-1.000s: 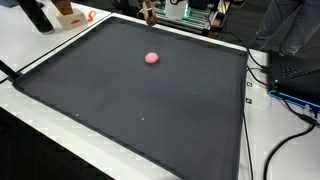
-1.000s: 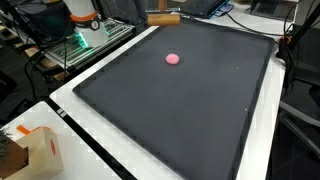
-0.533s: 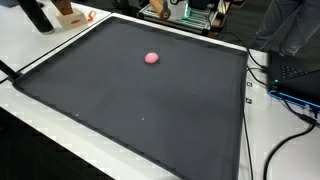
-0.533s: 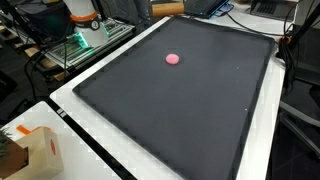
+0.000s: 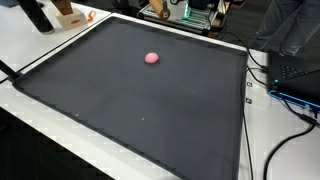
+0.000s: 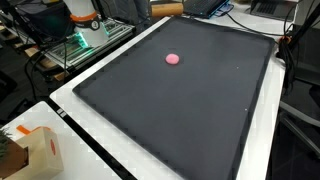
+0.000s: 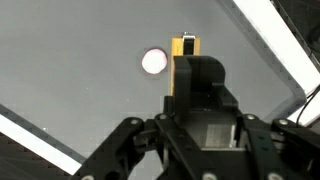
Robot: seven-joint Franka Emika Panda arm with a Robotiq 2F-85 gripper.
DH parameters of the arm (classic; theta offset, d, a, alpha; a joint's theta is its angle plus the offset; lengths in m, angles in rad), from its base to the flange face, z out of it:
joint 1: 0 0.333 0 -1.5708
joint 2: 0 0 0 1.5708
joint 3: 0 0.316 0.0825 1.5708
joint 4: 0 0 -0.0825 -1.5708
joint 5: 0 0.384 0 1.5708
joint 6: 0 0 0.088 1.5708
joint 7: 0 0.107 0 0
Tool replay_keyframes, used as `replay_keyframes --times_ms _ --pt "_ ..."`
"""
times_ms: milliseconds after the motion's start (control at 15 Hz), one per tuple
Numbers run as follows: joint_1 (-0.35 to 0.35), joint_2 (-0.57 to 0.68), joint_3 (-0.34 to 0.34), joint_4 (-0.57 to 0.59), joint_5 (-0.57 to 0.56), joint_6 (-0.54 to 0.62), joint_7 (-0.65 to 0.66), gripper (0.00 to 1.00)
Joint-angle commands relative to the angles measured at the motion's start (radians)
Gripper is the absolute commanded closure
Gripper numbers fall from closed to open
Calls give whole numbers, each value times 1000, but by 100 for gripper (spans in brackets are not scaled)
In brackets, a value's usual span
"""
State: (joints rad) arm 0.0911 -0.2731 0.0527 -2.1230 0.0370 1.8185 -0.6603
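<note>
Wrist view: gripper (image 7: 187,58) jaws look drawn narrow, holding a wooden roller, upper middle of frame.
Neighbour: pink ball (image 7: 153,62) just left, on the black mat (image 7: 80,70).
Handling: roller probably light, stiff; round sides sit in the pinch.

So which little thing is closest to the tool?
The wooden roller, right at the tip of the tool. The pink ball lies apart on the mat.

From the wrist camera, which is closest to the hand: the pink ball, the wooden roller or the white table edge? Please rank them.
1. wooden roller: at the fingertips of the hand.
2. pink ball: lying on the black mat, just left of the roller.
3. white table edge: upper right, beyond the mat.
</note>
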Motion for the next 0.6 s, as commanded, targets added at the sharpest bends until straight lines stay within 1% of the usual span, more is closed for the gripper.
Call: replay_keyframes --times_ms 0,67,133,200,533 --pt "15 1 -13 2 -4 -1 3 51" --pt "15 1 -13 2 -4 -1 3 51" --pt "22 17 -14 0 6 16 -31 76" --pt "31 29 -16 -6 17 34 -75 76" --pt "43 65 -12 -65 22 150 -200 76"
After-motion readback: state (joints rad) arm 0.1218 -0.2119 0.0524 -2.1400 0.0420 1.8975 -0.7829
